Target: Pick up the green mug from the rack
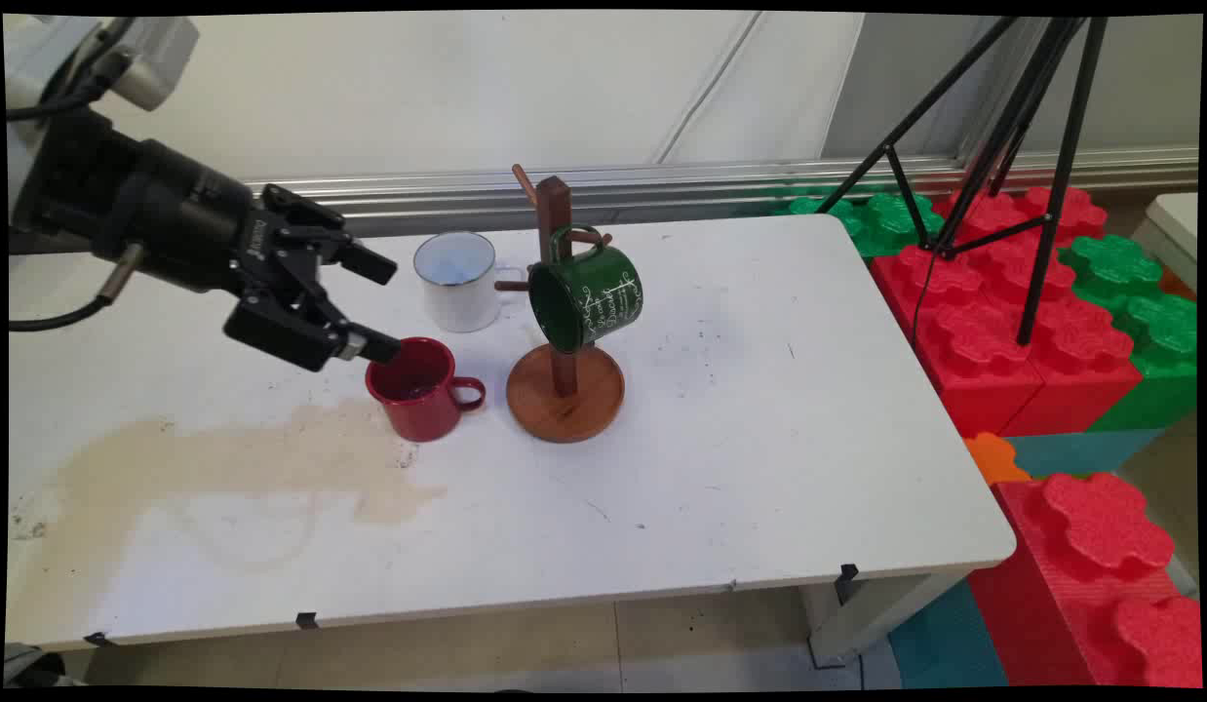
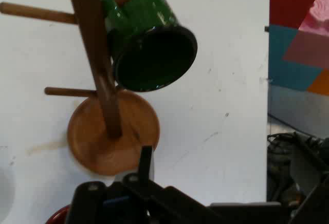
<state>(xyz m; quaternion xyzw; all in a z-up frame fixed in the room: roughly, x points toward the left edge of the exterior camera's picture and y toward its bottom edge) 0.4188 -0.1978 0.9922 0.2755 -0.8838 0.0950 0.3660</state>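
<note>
Two fingers spread wide, gripper (image 1: 374, 304) reaching in tilted down from left, lower fingertip at red mug (image 1: 420, 388) rim, beside white mug (image 1: 457, 281).

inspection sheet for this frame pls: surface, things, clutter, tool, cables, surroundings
Surface: white table, with the arm's tan shadow on its near left part and small dark specks.
Things: red mug upright, handle to the picture's right; white mug upright behind it; wooden mug tree with a green mug hung on a peg.
Clutter: nothing seen.
Tool: tool open, lower finger at the red mug's left rim, upper finger in the air.
Cables: black cables hang by the arm.
Surroundings: red and green foam blocks and a black tripod to the right; wall behind.
</note>
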